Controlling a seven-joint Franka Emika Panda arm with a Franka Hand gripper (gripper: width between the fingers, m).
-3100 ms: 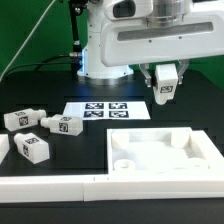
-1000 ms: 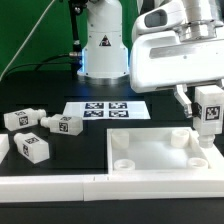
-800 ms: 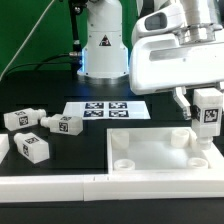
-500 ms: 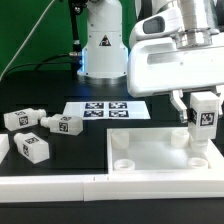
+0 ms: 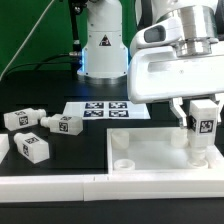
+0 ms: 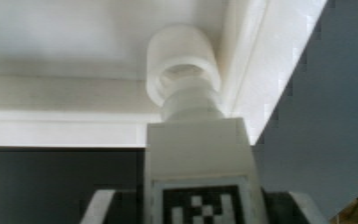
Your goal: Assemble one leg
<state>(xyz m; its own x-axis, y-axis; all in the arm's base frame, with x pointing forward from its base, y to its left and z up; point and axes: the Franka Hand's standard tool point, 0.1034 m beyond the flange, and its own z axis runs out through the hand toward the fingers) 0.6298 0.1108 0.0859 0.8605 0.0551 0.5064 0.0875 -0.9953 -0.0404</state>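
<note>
The pincer point(image 5: 203, 110) is clamping the leg point(image 5: 205, 130) upright, right over a corner post point(image 5: 197, 157) of the tray point(image 5: 150, 136). If it's sitting slightly off-centre, the stub point(image 6: 188, 95) is likely jamming or tilting.

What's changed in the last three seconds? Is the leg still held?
The gripper, shut on the leg, carried it toward the exterior view's right and lowered it over the front corner post on that side of the tray. It was never let go. The three loose legs, tray and marker board stayed put.
</note>
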